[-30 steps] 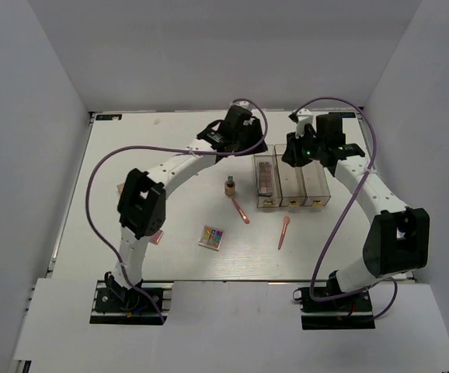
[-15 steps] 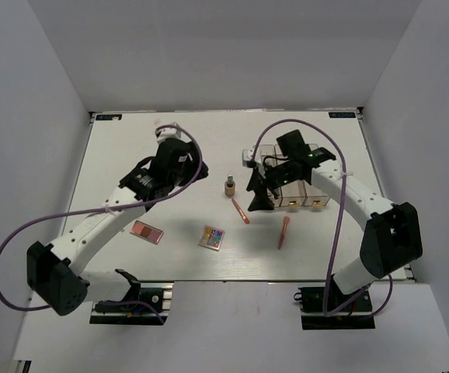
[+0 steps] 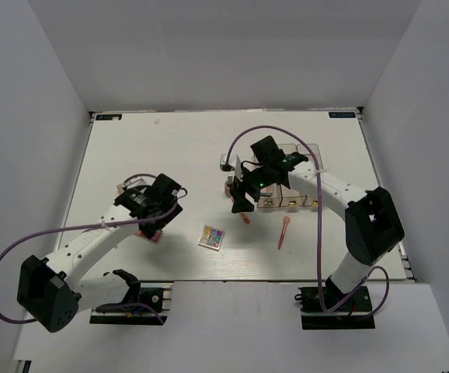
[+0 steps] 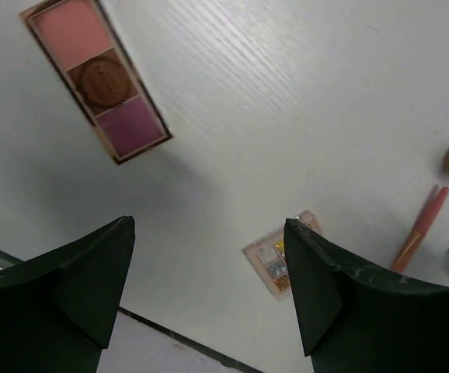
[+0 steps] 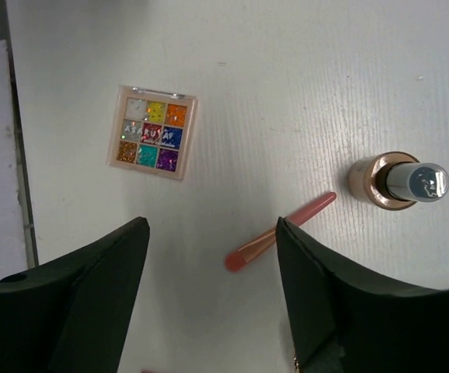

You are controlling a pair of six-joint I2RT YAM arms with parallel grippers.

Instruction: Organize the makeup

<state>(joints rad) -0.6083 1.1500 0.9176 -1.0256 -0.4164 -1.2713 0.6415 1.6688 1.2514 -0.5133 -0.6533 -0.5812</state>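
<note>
Left gripper (image 4: 207, 225) hangs spread wide and empty, the pink palette (image 4: 96, 78) lying just beyond its fingers. Right gripper (image 5: 213, 225) gapes over a coral stick (image 5: 279, 231), gripping nothing, with the bottle (image 5: 395, 180) near. Lettering on the multicolour palette (image 5: 153, 132) is too small to read.

Stock counted in view was: palettes (image 3: 212, 237), three; sticks (image 3: 284, 231), two; bottle (image 5: 398, 181), one; clear box (image 3: 293, 200), one.

Seen from above, the left arm (image 3: 92, 238) covers most of the pink-brown palette (image 3: 154, 236).
</note>
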